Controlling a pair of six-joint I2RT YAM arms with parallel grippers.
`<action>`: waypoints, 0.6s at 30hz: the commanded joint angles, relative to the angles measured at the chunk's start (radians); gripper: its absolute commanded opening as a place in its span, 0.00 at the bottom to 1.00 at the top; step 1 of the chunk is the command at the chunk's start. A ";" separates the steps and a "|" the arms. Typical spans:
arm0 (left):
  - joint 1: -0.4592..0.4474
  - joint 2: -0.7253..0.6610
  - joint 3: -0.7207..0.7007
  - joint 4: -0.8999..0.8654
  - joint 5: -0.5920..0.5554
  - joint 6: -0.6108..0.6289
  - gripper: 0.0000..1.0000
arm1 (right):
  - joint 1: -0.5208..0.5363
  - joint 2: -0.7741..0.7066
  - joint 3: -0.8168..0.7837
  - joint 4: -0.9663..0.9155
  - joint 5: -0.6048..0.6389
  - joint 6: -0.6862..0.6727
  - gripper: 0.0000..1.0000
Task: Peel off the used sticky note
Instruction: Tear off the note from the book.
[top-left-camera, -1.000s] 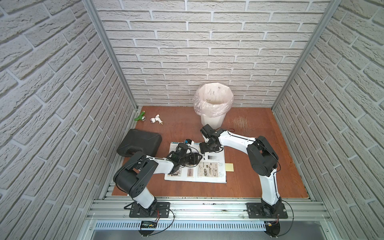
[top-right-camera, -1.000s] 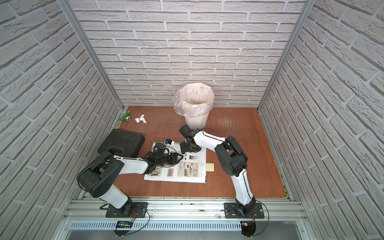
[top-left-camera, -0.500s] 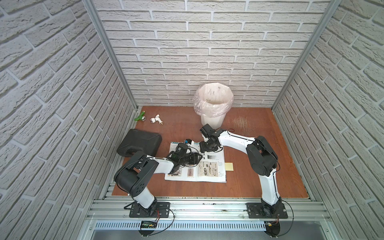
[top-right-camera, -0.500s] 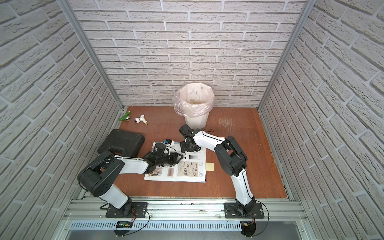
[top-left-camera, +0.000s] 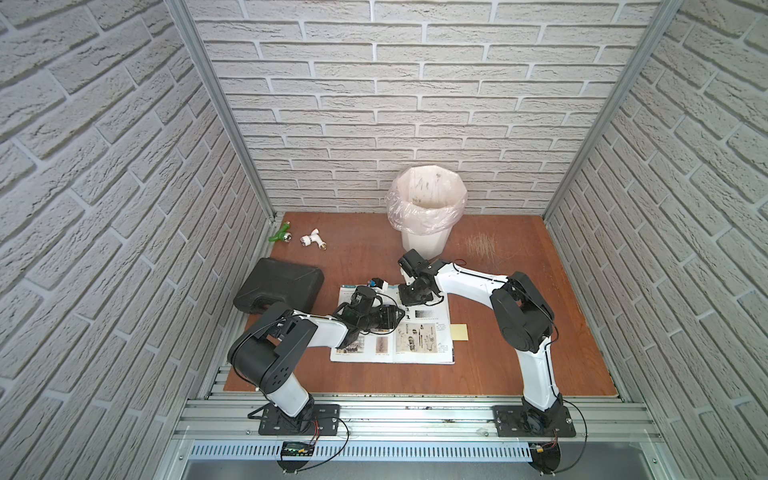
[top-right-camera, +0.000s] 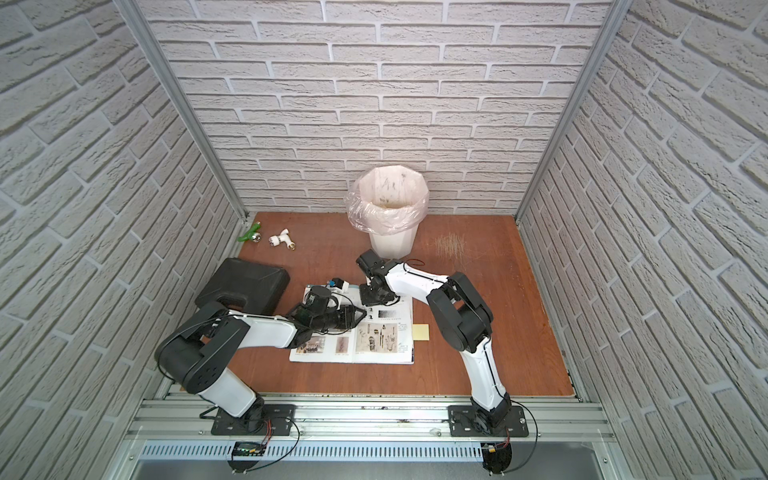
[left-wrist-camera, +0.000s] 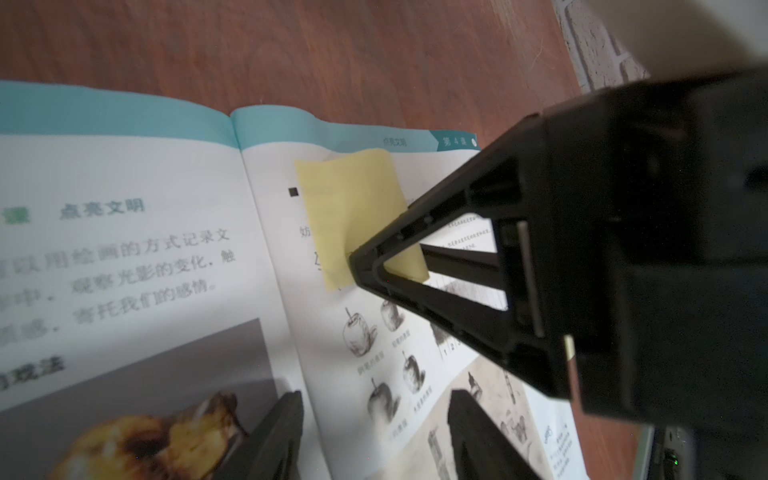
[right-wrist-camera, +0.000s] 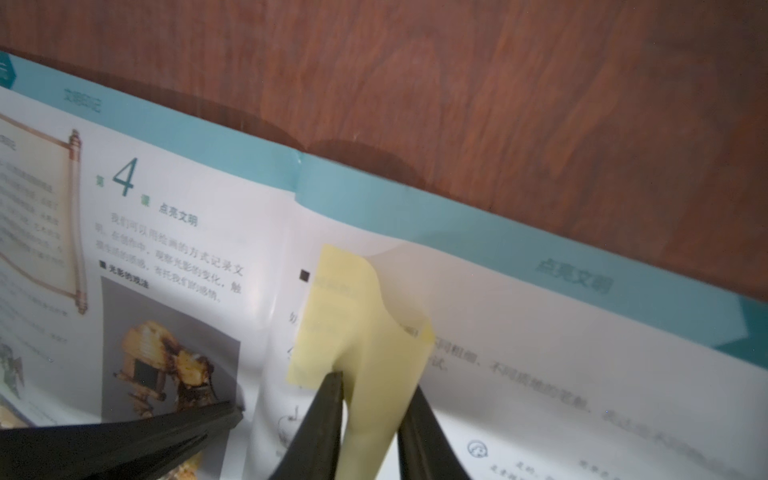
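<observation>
An open book (top-left-camera: 424, 349) lies flat on the wooden table. The used sticky note (right-wrist-camera: 357, 316), pale yellow, sits near the top of its right-hand page, next to the spine. My right gripper (right-wrist-camera: 376, 384) is closing on the note's free edge, which curls up off the page between the two fingers. The left wrist view shows the note (left-wrist-camera: 353, 199) with the right gripper's black tip on its lower corner. My left gripper (left-wrist-camera: 376, 395) is open, its fingers resting on the pages on either side of the spine with nothing between them.
A white bin (top-left-camera: 424, 243) lined with a plastic bag stands behind the book. A black case (top-left-camera: 278, 284) lies at the left, with small green (top-left-camera: 279, 235) and white (top-left-camera: 312, 240) fittings beyond it. Another pale yellow paper square (top-left-camera: 458, 332) lies on the table right of the book.
The right gripper's jaws are closing around the sticky note. Both arms stay in almost the same place, and the left gripper keeps its pose on the book.
</observation>
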 joint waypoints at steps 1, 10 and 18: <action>-0.004 0.064 -0.057 -0.216 -0.015 -0.009 0.49 | 0.024 -0.009 -0.029 0.000 -0.046 0.004 0.17; -0.004 0.078 -0.065 -0.211 -0.023 -0.011 0.47 | 0.024 -0.101 -0.110 0.100 -0.073 0.044 0.03; -0.004 0.065 -0.079 -0.211 -0.025 -0.013 0.46 | 0.019 -0.215 -0.194 0.183 -0.077 0.094 0.03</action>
